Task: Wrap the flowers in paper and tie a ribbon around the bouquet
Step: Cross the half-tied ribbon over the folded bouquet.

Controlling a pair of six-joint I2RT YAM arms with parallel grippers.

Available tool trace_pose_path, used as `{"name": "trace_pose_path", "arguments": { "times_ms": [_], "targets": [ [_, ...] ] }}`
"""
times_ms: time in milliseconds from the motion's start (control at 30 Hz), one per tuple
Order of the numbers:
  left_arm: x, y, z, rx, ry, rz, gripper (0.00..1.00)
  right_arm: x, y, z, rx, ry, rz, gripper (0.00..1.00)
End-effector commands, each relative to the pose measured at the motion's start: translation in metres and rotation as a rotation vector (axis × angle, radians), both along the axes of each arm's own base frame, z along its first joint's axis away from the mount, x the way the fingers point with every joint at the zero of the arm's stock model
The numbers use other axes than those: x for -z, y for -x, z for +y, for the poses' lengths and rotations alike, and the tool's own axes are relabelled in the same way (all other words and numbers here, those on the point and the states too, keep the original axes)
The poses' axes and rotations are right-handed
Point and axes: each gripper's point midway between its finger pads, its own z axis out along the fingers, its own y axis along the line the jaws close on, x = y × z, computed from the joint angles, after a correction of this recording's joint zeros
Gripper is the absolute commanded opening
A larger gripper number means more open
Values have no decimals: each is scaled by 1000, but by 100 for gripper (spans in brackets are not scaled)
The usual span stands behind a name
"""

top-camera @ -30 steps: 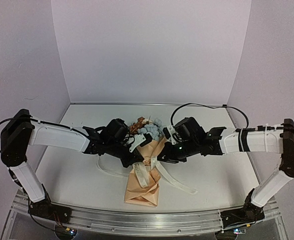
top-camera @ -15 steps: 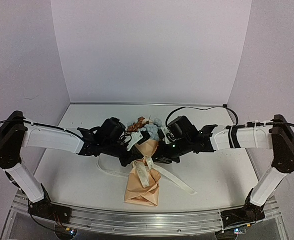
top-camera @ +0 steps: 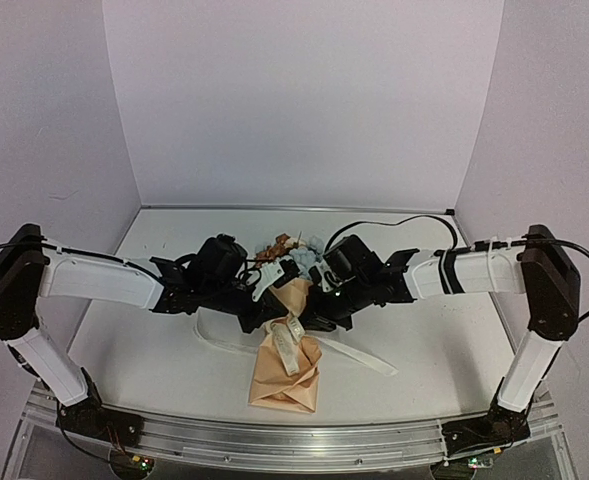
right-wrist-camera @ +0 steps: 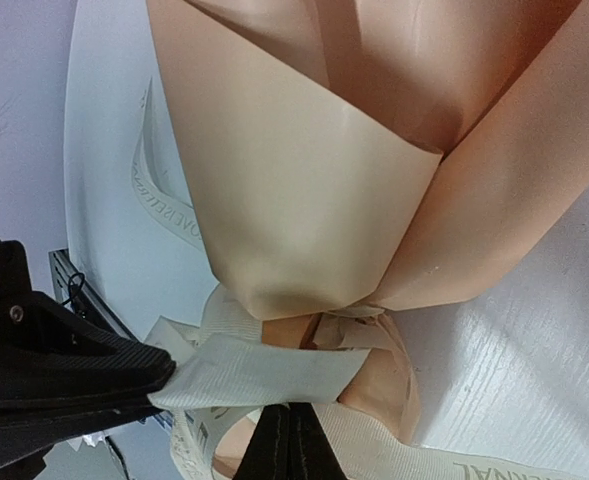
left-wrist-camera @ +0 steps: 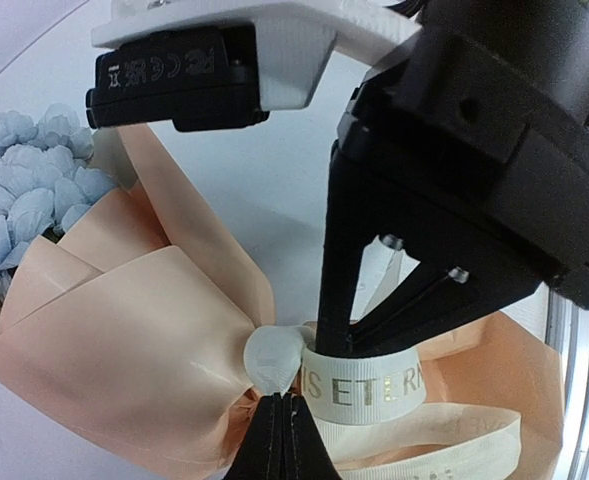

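The bouquet [top-camera: 286, 370], a tan paper [right-wrist-camera: 304, 180] cone, lies mid-table with its narrow end toward me. Pale blue and brown-orange flowers [top-camera: 296, 256] show at its far, wide end; blue blooms [left-wrist-camera: 24, 190] appear in the left wrist view. A cream ribbon [left-wrist-camera: 369, 385] with gold lettering girds the cone's waist. My left gripper [left-wrist-camera: 277, 398] is shut, a bulge of ribbon pinched at its tip. My right gripper [right-wrist-camera: 292, 412] is shut too, its tips at the edge of the ribbon band [right-wrist-camera: 264, 370]. Both grippers [top-camera: 272, 318] [top-camera: 310, 318] meet at the waist from opposite sides.
A ribbon tail [top-camera: 362, 360] trails right over the white table [top-camera: 444, 340], and another stretch [top-camera: 219, 340] curves to the left. An aluminium rail [top-camera: 294, 440] runs along the near edge. Pale walls close the back and sides.
Both arms have shifted left, the right one moving the most. The left jaws have finished closing on the ribbon. The right ribbon tail has shifted slightly.
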Motion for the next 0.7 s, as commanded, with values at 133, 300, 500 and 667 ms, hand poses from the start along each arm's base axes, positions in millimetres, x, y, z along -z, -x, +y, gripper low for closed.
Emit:
{"name": "trace_pose_path", "arguments": {
  "times_ms": [133, 300, 500, 667],
  "targets": [
    [-36, 11, -7, 56, 109, -28, 0, 1, -8, 3, 28, 47, -8, 0],
    [-35, 24, -10, 125, 128, 1, 0, 0, -9, 3, 31, 62, -8, 0],
    [-29, 23, -10, 128, 108, 7, 0, -4, -2, 6, -13, 40, -10, 0],
    [-30, 11, -5, 67, 107, -23, 0, -17, 6, 8, -60, -31, -68, 0]
  ]
}}
